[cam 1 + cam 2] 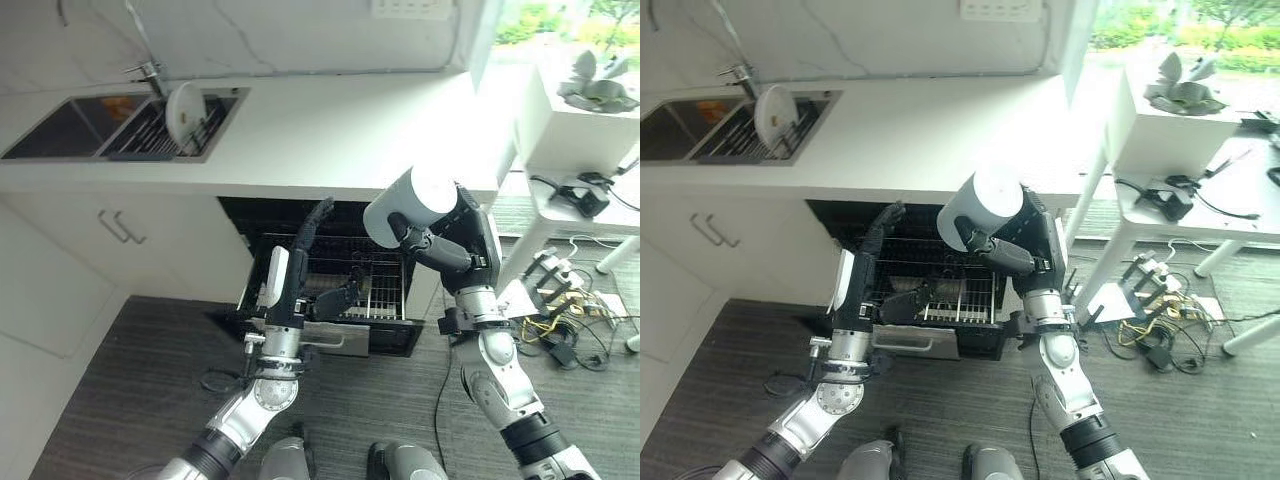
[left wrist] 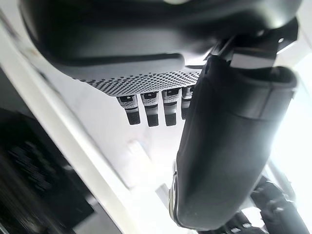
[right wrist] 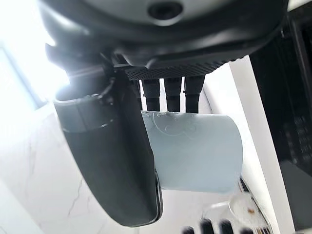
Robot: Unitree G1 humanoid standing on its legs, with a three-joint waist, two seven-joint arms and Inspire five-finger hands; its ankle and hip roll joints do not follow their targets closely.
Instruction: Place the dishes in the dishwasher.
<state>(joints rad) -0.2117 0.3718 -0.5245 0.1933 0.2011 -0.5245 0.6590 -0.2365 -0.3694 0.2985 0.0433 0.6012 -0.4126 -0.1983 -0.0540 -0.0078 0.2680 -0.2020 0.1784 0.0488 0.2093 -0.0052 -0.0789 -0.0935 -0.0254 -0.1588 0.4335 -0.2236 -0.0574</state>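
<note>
Left eye view, left to right. Sink, far left in the worktop: one white plate upright in its rack, not yet loaded. Left hand: fingers straight, empty, raised before the open dishwasher. Dishwasher rack: appears bare. Right hand: clamped on a pale cup, above the rack. Judged: early; cup unplaced.

Cups: one, a pale cup up in the right hand
Plates: one white plate standing on edge in the sink rack
Hands: two, the left hand raised with straight fingers
Dishwashers: one dishwasher, open
Dishwasher racks: one wire rack pulled out
Sinks: one sink
Taps: one tap
Cabinet handles: two handles
</note>
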